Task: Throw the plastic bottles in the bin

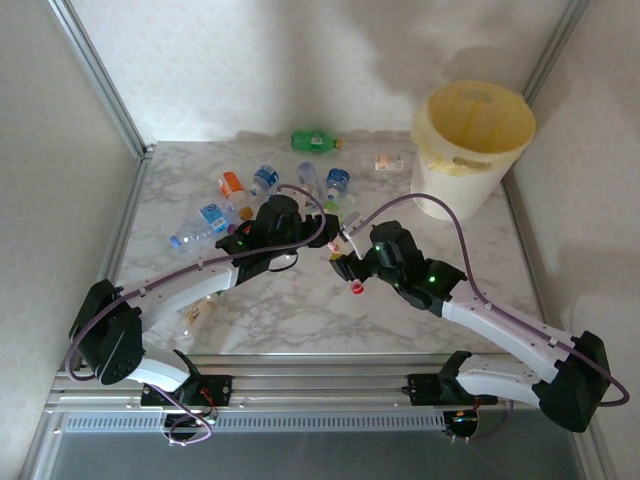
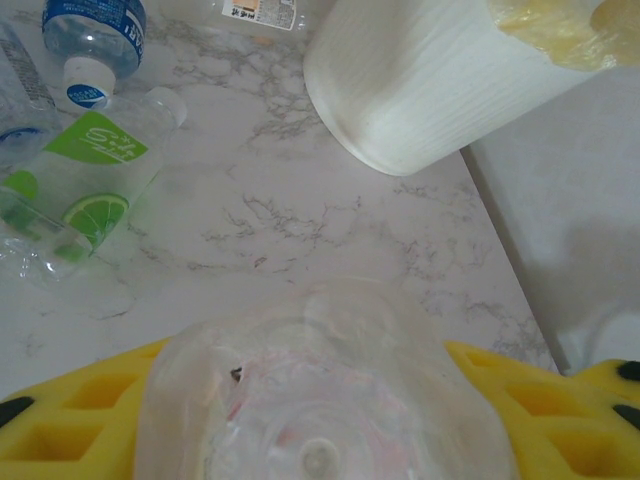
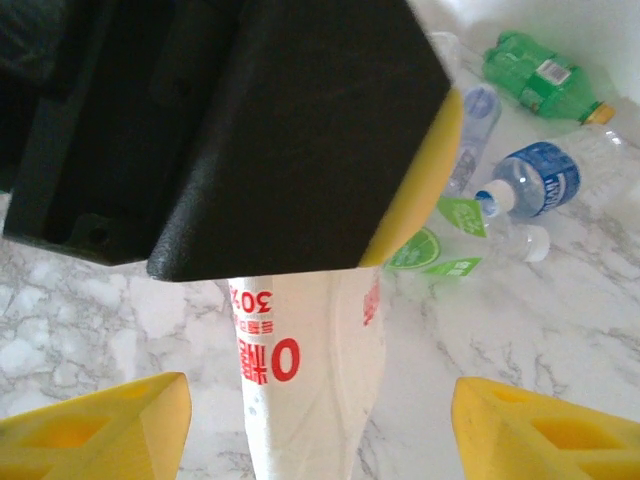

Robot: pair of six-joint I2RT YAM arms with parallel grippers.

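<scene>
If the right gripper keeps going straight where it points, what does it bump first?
The red-lettered bottle, which sits between the right gripper's open fingers. Just behind it, probably the left gripper that holds it.

- Top external: fixed high behind the arm bases (image 1: 190, 385), looking down and forward over the whole table (image 1: 300, 310), bin (image 1: 470, 150) far right.
- Left wrist: low and close, facing the bin (image 2: 430, 90) across the red-printed bottle (image 2: 320, 400).
- Right wrist: very close, looking down that same bottle (image 3: 310, 390); both wrist views share the lime-labelled bottle (image 2: 95, 165) (image 3: 415, 248).
</scene>
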